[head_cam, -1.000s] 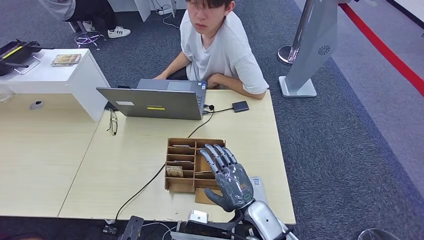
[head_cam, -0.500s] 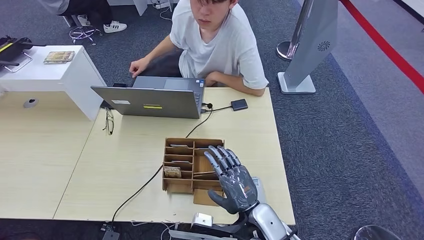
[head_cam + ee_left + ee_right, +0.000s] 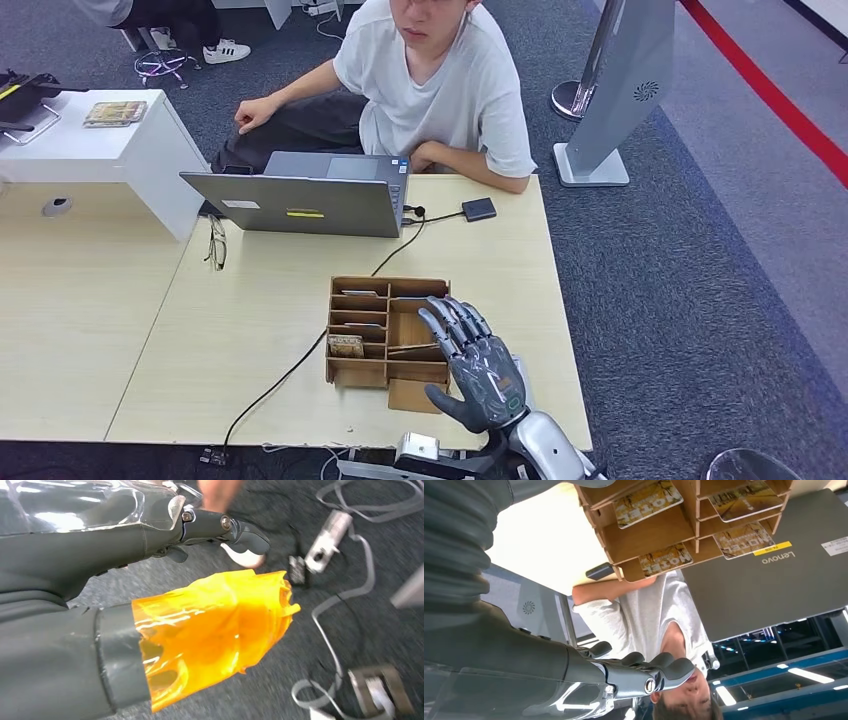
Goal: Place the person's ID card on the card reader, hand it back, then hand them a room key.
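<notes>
Head view: my right hand (image 3: 478, 372) open, fingers spread, empty, over the card rack (image 3: 385, 328). Laptop (image 3: 300, 204) and person (image 3: 430, 85) beyond it.
Right wrist view: room keys (image 3: 648, 501) in rack slots ahead.
Left wrist view: left hand (image 3: 150, 605) over floor cables (image 3: 345, 605), state unclear.

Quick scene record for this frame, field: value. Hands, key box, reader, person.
right hand: fingers spread, holding nothing, hovering over the right side of the cardboard organizer
left hand: holding nothing, hanging over grey carpet with cables
cardboard organizer: slotted, on the wooden table; hotel key cards lie in several slots
card reader: small dark box at the table's far edge, cabled, nothing on it
laptop: open, lid toward the robot
person: seated behind the table, white T-shirt
ID card: cannot tell
</notes>
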Available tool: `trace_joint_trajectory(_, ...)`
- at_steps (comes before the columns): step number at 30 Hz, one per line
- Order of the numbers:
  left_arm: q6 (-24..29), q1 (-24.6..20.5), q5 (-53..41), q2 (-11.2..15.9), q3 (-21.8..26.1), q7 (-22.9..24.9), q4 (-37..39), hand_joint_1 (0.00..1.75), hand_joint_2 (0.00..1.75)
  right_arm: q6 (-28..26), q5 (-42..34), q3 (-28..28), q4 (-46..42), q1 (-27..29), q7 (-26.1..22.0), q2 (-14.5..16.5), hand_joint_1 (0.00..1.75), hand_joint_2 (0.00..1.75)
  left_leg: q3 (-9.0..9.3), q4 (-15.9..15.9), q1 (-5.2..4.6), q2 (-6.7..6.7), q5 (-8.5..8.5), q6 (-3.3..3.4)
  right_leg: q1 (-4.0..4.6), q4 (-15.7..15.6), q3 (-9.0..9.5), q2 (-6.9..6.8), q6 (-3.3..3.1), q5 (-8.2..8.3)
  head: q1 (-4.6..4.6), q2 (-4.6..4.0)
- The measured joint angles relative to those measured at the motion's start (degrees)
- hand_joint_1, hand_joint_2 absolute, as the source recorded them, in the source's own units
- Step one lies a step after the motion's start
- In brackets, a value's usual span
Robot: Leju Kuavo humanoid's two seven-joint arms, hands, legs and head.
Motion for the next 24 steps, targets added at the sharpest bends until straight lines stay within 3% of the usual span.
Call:
trace_joint_trajectory(5,-0.2,0.4,0.1,1.8,0.9,-0.3,0.9,0.00,0.00,0.0,0.0,0.0,-0.1,0.1,-0.1,-0.5,0.00,1.75,-0.02,0.0,-0.01,-0.05,-0.01,0.02,0.00,0.0,0.02,-0.04,0.03,-0.05,0.02,0.00)
trace_joint_trajectory(14,0.1,0.2,-0.8,1.7,1.2,0.9,1.4,0.00,0.00,0.2,0.6,0.0,-0.1,0.1,0.5,-0.6,0.00,1.75,-0.03,0.1,-0.03,-0.04,-0.04,0.06,-0.02,0.0,0.02,-0.04,0.04,-0.04,0.00,0.00)
trace_joint_trajectory(16,1.3,-0.3,-3.7,-0.5,0.6,4.9,0.9,0.00,0.00,1.5,2.5,-0.1,-0.1,0.1,2.3,-0.2,0.00,1.75,-0.04,0.1,-0.10,-0.12,-0.03,0.09,-0.10,0.0,0.01,-0.12,0.07,-0.04,-0.03,0.00)
trace_joint_trajectory(20,0.2,1.0,-9.6,-8.8,-3.5,19.8,-8.0,0.00,0.00,4.8,6.1,-0.2,-1.9,0.3,4.8,1.3,0.00,1.75,-0.14,0.2,-0.14,-0.20,-0.04,0.26,-0.16,0.0,0.07,-0.25,0.14,-0.04,0.05,0.00)
trace_joint_trajectory(22,-0.6,2.0,-9.4,-11.2,-5.3,21.9,-11.9,0.00,0.00,5.2,6.2,-0.2,-2.4,0.3,4.9,1.6,0.00,1.75,-0.14,0.3,-0.12,-0.11,-0.11,0.29,-0.13,0.0,0.07,-0.16,0.17,-0.02,0.07,0.00)
trace_joint_trajectory(24,0.5,1.9,-8.0,-11.9,-5.8,20.3,-12.8,0.00,0.00,5.1,5.6,-0.2,-2.4,0.3,4.7,1.7,0.00,1.75,-0.14,0.3,-0.13,-0.09,-0.15,0.30,-0.13,0.0,0.06,-0.14,0.19,-0.01,0.03,0.00)
